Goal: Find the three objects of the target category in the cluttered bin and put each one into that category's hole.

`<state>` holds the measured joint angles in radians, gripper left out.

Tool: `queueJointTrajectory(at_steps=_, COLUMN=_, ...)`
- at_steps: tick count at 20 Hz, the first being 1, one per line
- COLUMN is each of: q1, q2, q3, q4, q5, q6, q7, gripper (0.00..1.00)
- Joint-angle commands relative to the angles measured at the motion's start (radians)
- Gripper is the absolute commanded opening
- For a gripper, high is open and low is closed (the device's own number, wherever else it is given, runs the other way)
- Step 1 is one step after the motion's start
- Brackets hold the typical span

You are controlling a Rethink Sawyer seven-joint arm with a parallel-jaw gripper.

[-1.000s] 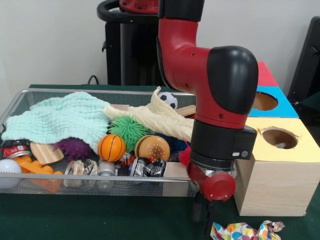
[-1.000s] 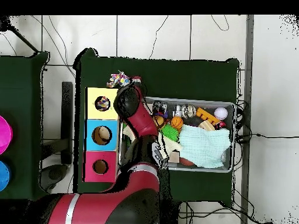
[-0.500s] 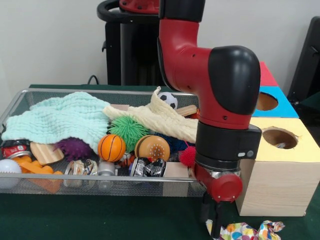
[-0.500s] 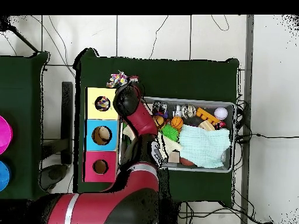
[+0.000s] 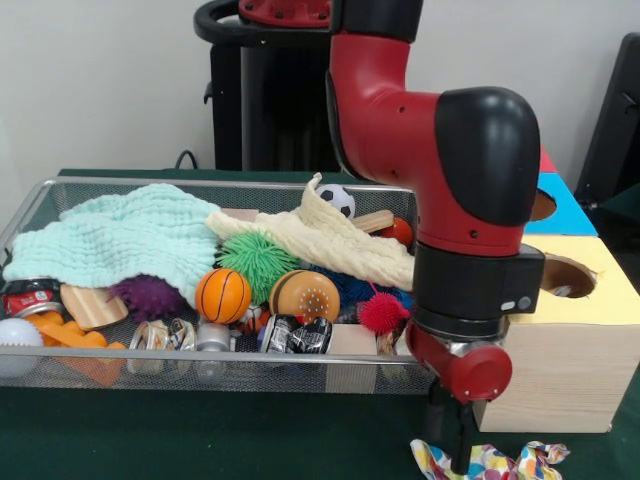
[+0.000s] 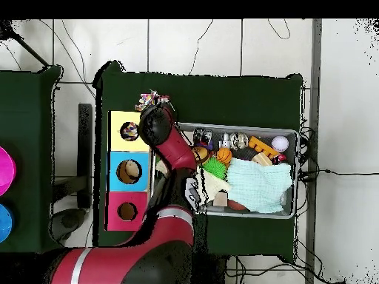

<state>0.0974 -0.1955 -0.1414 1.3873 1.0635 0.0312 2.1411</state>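
1. I am counting three holes in the box row in the overhead view: yellow (image 6: 129, 132), blue (image 6: 129, 171) and red (image 6: 127, 211), one round hole each.
2. I am seeing one wire-mesh bin (image 5: 60, 190), rectangular, and in it two cloths: a mint waffle-textured cloth (image 5: 120, 240) and a cream ribbed cloth (image 5: 320, 238).
3. I am counting three spiky balls in the front view: green (image 5: 257, 257), purple (image 5: 147, 295) and red (image 5: 382, 312); also one orange basketball (image 5: 222, 295), one small soccer ball (image 5: 338, 199) and one white dimpled ball (image 5: 18, 340).
4. One crumpled wrapper (image 5: 490, 463), shiny with coloured dots, is lying on the green table (image 5: 200, 435), outside the bin, near the front of the wooden yellow-topped box (image 5: 560, 370).
5. The gripper (image 5: 452, 455) is hanging right at the wrapper's left end, its dark tips down on it; it is open.
6. The gripper is standing in front of the bin's near right corner.
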Motion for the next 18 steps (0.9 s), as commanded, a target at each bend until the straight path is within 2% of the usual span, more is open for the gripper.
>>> queueJointTrajectory(at_steps=1, q1=0.019, q2=0.055, q3=0.018, q4=-0.035, q5=0.048, q6=0.153, q7=0.309, gripper=1.0)
queueJointTrajectory(at_steps=11, q1=0.025, q2=0.09, q3=0.02, q4=-0.07, q5=0.06, q6=0.16, q7=0.325, gripper=1.0)
queueJointTrajectory(at_steps=18, q1=0.028, q2=0.106, q3=-0.012, q4=-0.082, q5=0.047, q6=0.197, q7=0.35, gripper=1.0)
